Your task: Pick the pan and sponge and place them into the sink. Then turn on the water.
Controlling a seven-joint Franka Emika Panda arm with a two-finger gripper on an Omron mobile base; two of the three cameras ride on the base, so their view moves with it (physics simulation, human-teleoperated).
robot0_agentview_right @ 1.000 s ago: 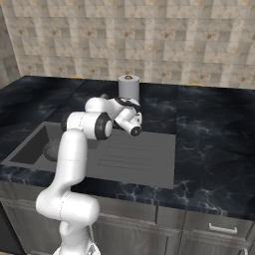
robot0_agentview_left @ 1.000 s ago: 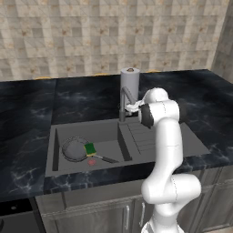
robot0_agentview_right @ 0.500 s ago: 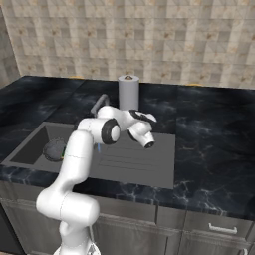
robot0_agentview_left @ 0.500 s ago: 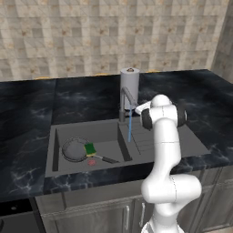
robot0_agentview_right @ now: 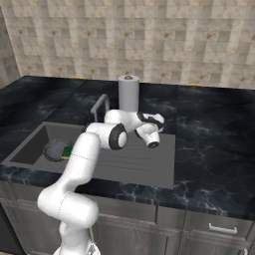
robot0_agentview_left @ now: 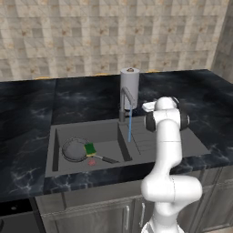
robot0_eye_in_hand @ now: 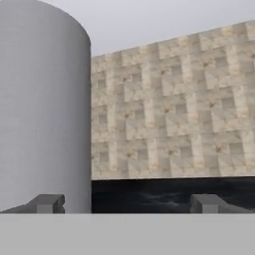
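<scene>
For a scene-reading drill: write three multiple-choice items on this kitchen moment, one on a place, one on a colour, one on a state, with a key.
1. Where does the pan lie?
A. in the sink basin
B. on the drainboard
C. on the counter

2. What colour is the upward face of the sponge?
A. red
B. green
C. white

3. What is the state of the water?
A. off
B. running
C. overflowing onto the counter

Key: 1 A, the pan sits inside the sink walls. 2 B, green shows on top. 3 B, a light-blue stream falls from the faucet spout.
</scene>
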